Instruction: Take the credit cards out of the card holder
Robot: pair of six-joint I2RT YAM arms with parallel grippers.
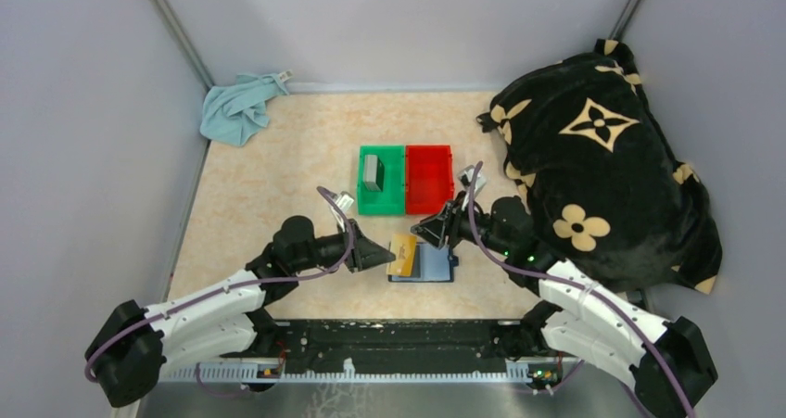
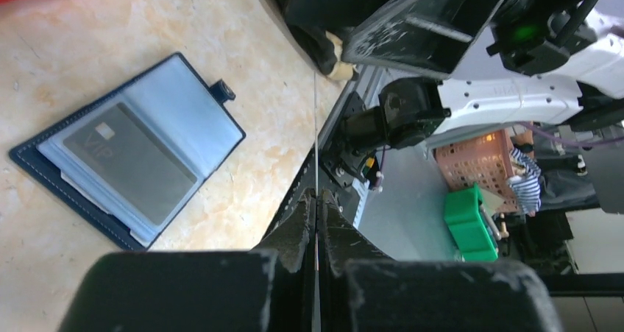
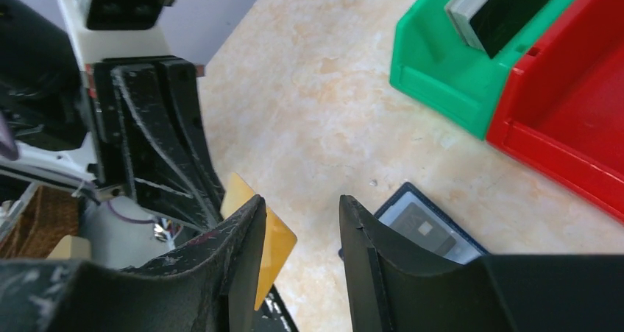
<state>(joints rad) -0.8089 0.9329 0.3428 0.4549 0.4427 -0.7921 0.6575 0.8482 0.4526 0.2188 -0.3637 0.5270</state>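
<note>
The tan-gold card [image 1: 402, 254] is clamped edgewise between the closed fingers of the left gripper [image 1: 382, 252]. From above it is seen over the left part of the card holder [image 1: 434, 265]; whether they touch cannot be told. The right gripper [image 1: 436, 228] is parted just beside that card, with nothing gripped. The card holder is laid open on the table [image 1: 278, 177], and a grey card [image 2: 129, 163] is seen in its clear pocket. A green bin [image 1: 382, 179] and a red bin [image 1: 429, 179] are set side by side behind it.

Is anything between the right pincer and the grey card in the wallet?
Only the wallet's clear pocket covering the grey card. The gold card in the left pincer hangs beside the right pincer, not between.
</note>
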